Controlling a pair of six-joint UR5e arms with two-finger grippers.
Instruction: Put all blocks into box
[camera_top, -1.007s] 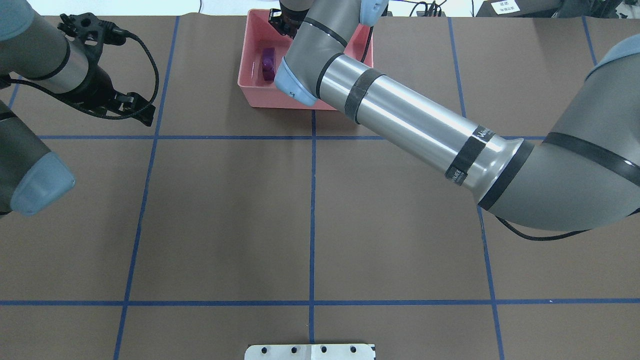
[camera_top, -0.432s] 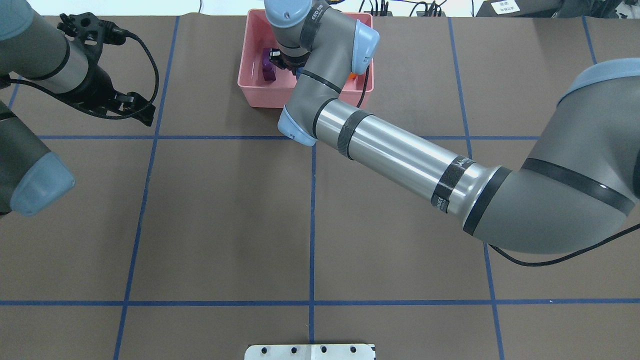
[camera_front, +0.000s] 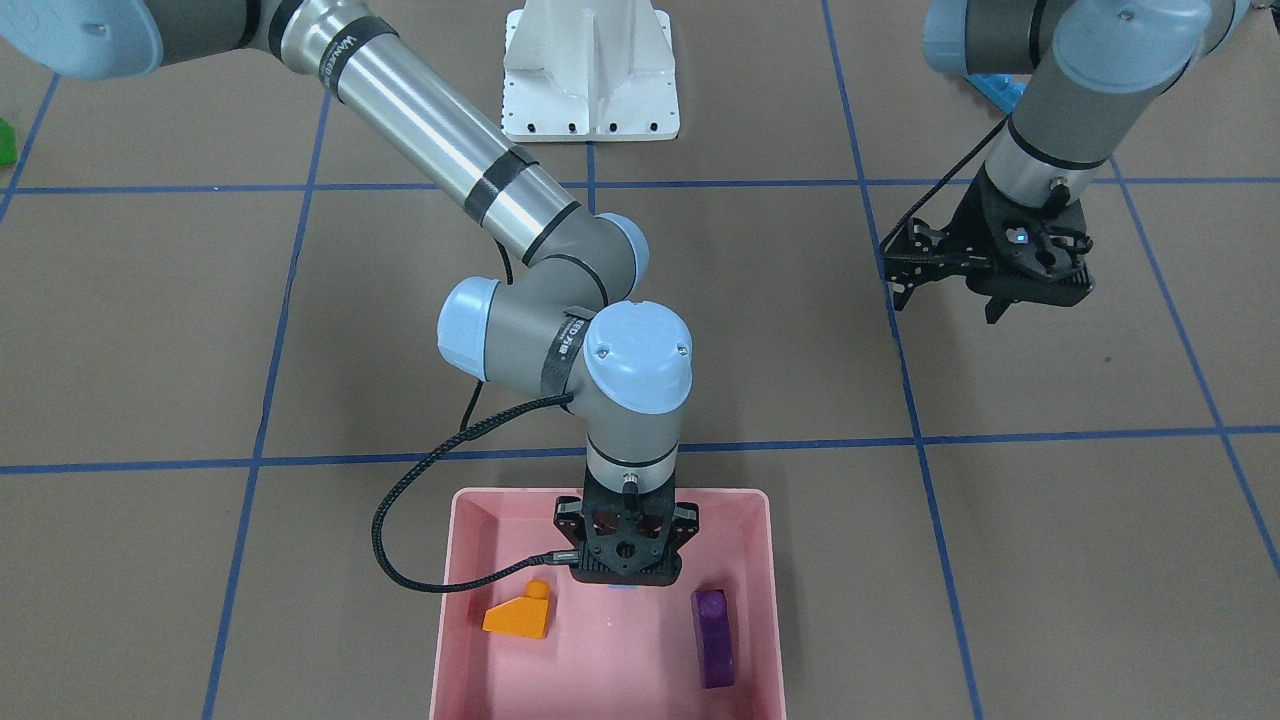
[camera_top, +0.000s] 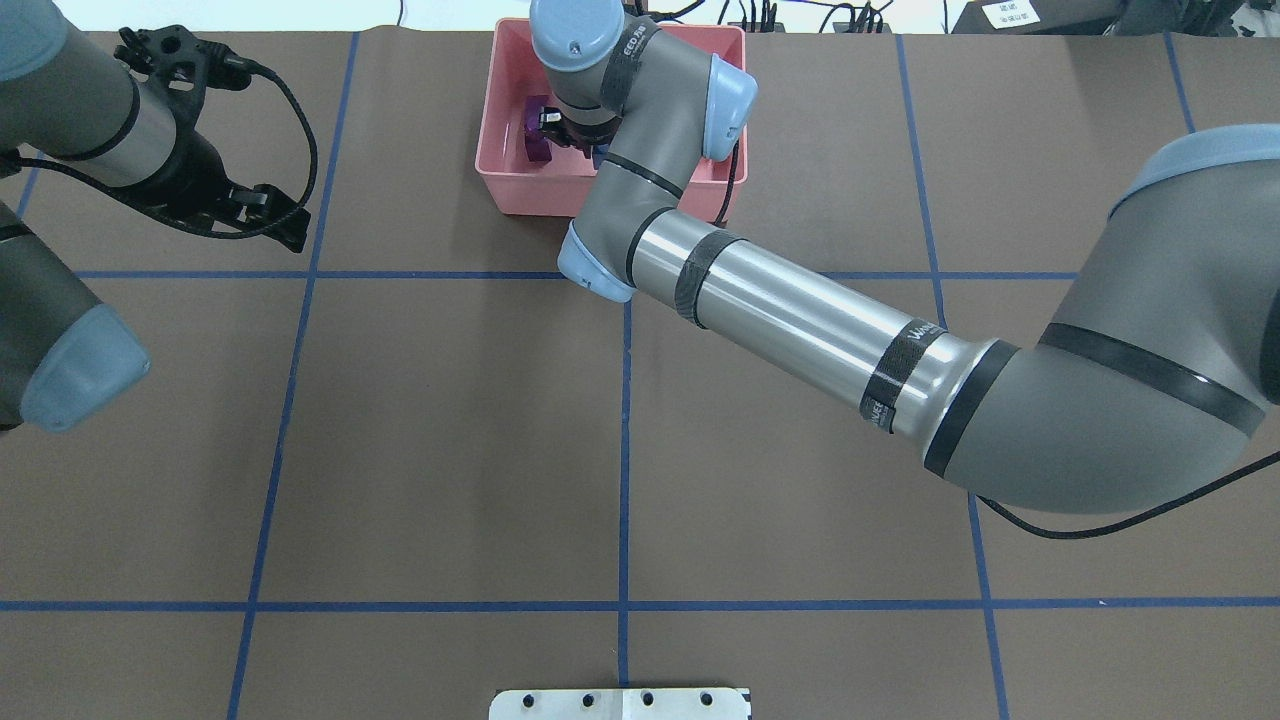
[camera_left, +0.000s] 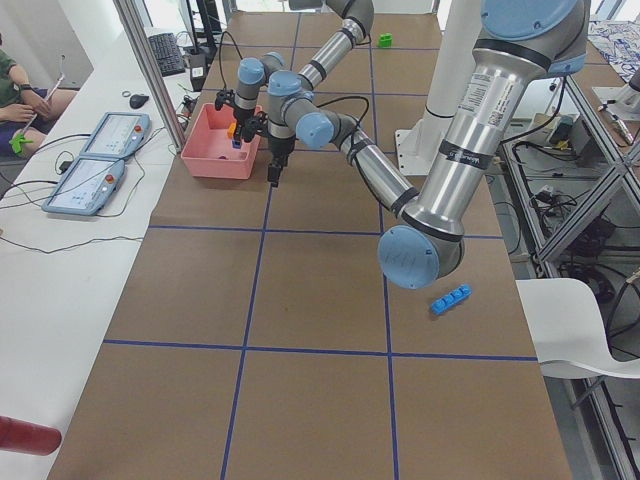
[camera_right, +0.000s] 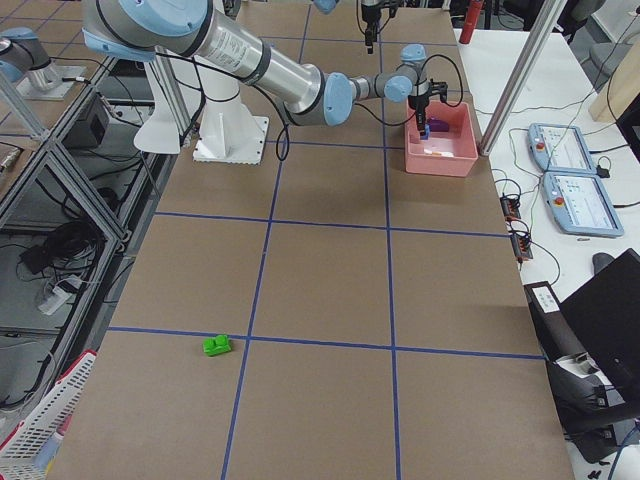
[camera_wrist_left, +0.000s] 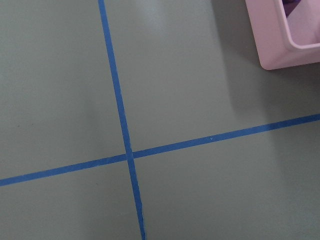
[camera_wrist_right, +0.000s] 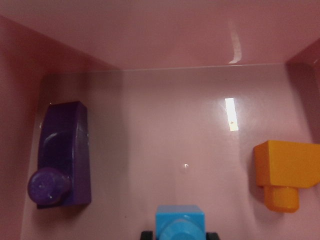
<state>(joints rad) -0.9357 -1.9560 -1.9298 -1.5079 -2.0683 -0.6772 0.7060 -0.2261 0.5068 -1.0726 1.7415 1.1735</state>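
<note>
Inside the pink box (camera_front: 455, 560) (camera_top: 490, 150), my right gripper (camera_front: 622, 582) (camera_wrist_right: 180, 234) points down, shut on the tiny blue block (camera_wrist_right: 180, 222) just above the floor. The purple block (camera_front: 712, 635) (camera_wrist_right: 62, 155) lies on one side of it and the orange block (camera_front: 520, 612) (camera_wrist_right: 282, 172) on the other, both on the box floor. The green block (camera_right: 216, 345) rests on the table far from the box. Beside the left arm's elbow lies the long blue block (camera_left: 450, 298). My left gripper (camera_top: 283, 217) hovers open and empty to the left of the box.
The white base plate (camera_front: 590, 70) stands at the robot's side of the table. The right arm's forearm (camera_top: 800, 320) stretches across the table's middle. A corner of the box (camera_wrist_left: 272, 40) shows in the left wrist view. Two tablets (camera_left: 100, 165) and a seated person (camera_left: 15, 90) are beyond the table's edge.
The right wrist has swung back from the box's far end to over its middle and has come down into it. The left arm has not moved.
</note>
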